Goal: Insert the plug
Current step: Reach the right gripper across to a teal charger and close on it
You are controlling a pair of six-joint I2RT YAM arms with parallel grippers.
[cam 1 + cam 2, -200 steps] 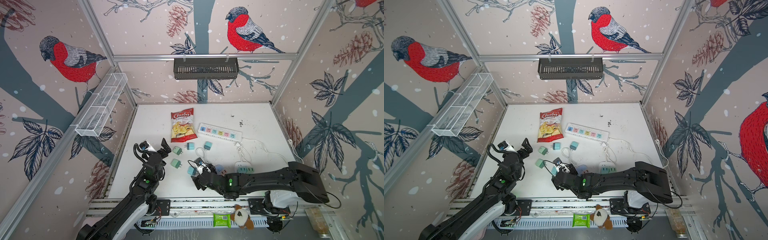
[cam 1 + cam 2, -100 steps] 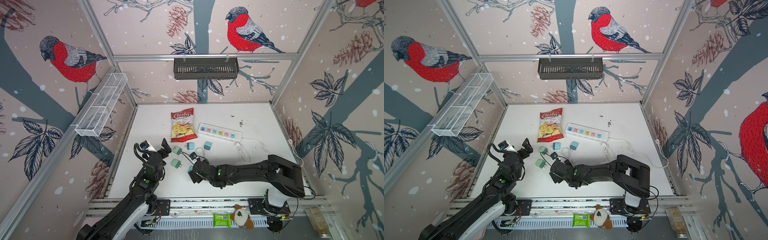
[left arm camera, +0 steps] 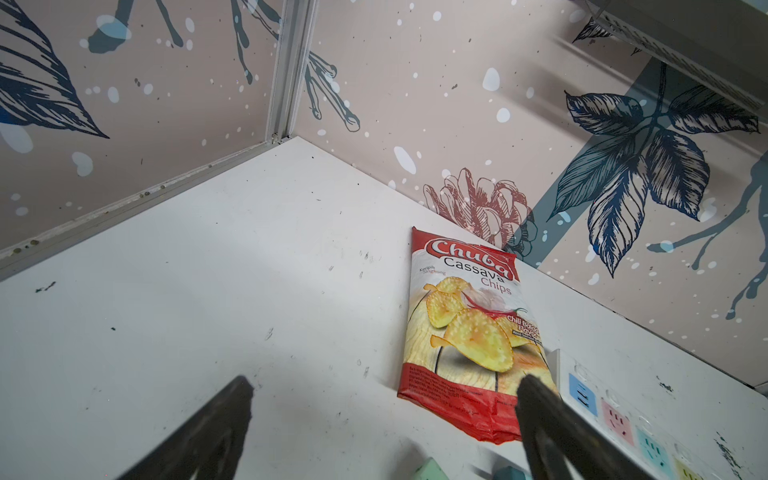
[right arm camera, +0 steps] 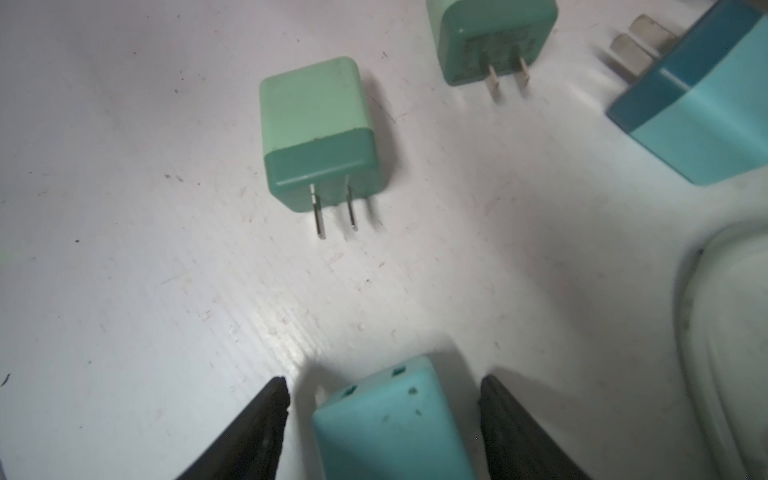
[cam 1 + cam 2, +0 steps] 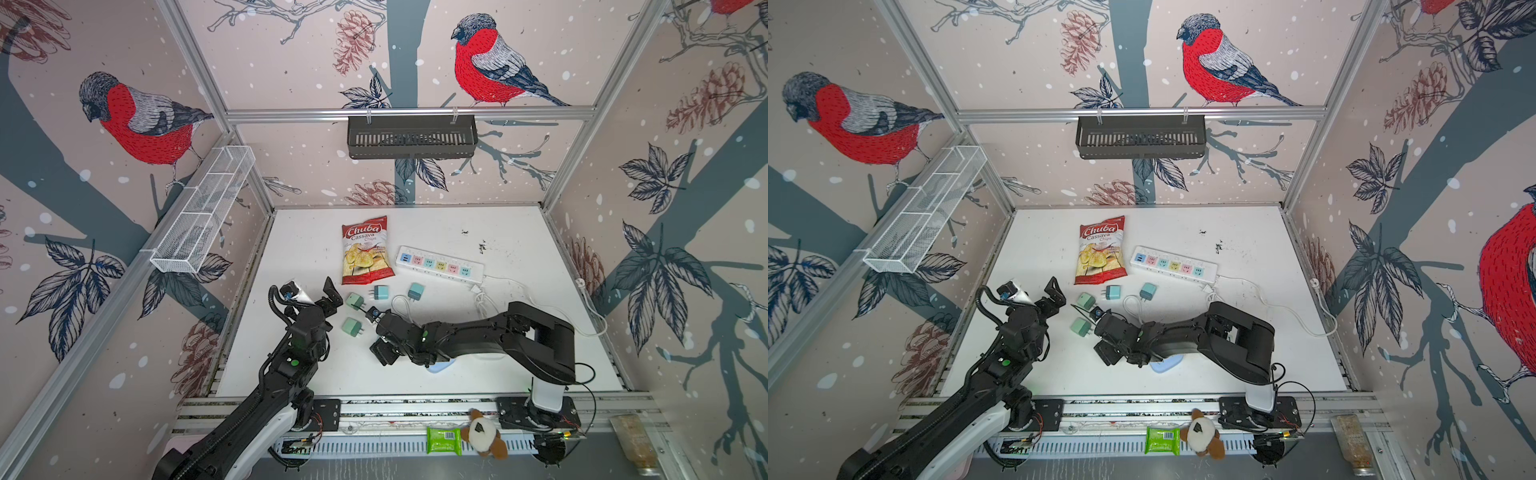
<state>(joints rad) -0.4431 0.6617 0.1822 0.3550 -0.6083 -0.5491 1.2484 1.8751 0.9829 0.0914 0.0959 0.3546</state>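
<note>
The blue plug point(image 4: 390, 419) lies on the white table point(image 5: 511, 224), and the right jaws sit low, one on each side of it. They are open, with a little gap on both sides, so they do not hold it yet. I think they are placed like this so they can squeeze the plug and lift it. A green plug point(image 4: 316, 133) lies near, with its two metal pins pointing toward the jaws. The power strip point(image 5: 440, 262) with the colored holes is farther back, beside the chips bag point(image 5: 365, 249), well apart from the blue plug. The left jaws are wide open, hold nothing, and hang off to the side, likely to keep out of the way.
</note>
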